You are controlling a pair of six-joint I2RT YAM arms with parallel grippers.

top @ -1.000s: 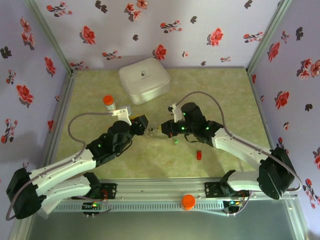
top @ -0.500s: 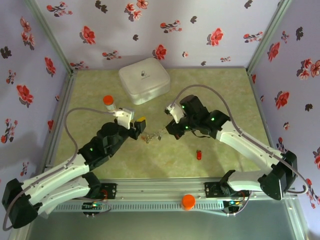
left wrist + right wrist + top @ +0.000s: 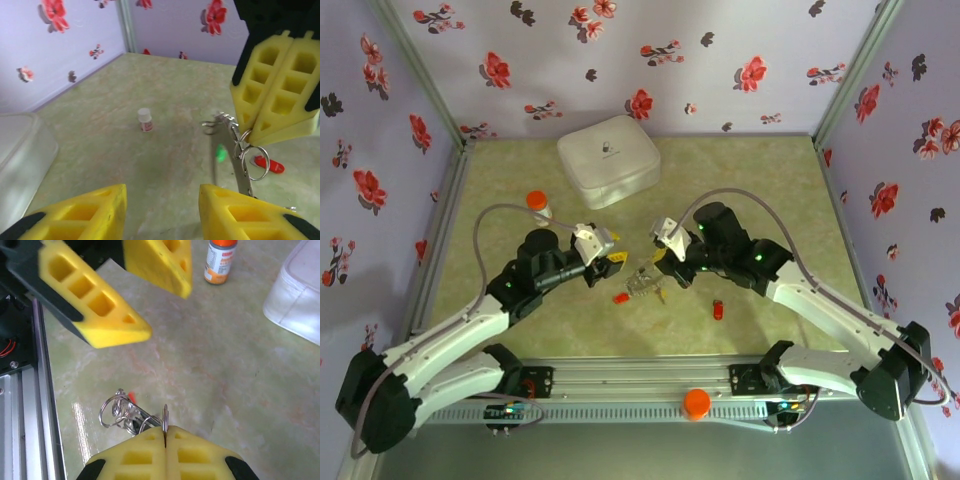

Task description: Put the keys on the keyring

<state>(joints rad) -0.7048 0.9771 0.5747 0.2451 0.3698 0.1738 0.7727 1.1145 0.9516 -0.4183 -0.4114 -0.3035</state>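
Observation:
My right gripper (image 3: pixel 663 268) (image 3: pixel 165 432) is shut on the thin metal keyring (image 3: pixel 164 416), seen edge-on between its yellow fingers. A bunch of small wire loops (image 3: pixel 119 411) hangs from the keyring (image 3: pixel 642 285) well above the table. A green key (image 3: pixel 220 152) dangles by the keyring (image 3: pixel 241 162). One red key (image 3: pixel 620 297) hangs with the bunch from the keyring. Another red key (image 3: pixel 718 310) (image 3: pixel 267 164) lies to the right. My left gripper (image 3: pixel 611 259) (image 3: pixel 162 210) is open and empty, a little left of the keyring and apart from it.
An orange-capped pill bottle (image 3: pixel 537 204) (image 3: pixel 220 260) (image 3: pixel 145 120) stands at the left. A white rounded case (image 3: pixel 608 160) (image 3: pixel 296 295) sits at the back. Floral walls close in three sides. The metal rail (image 3: pixel 20 405) runs along the near edge.
The grippers, close together a second ago, are still close. The left gripper stayed open and moved slightly right; a red key hangs from the keyring. The right gripper kept the keyring.

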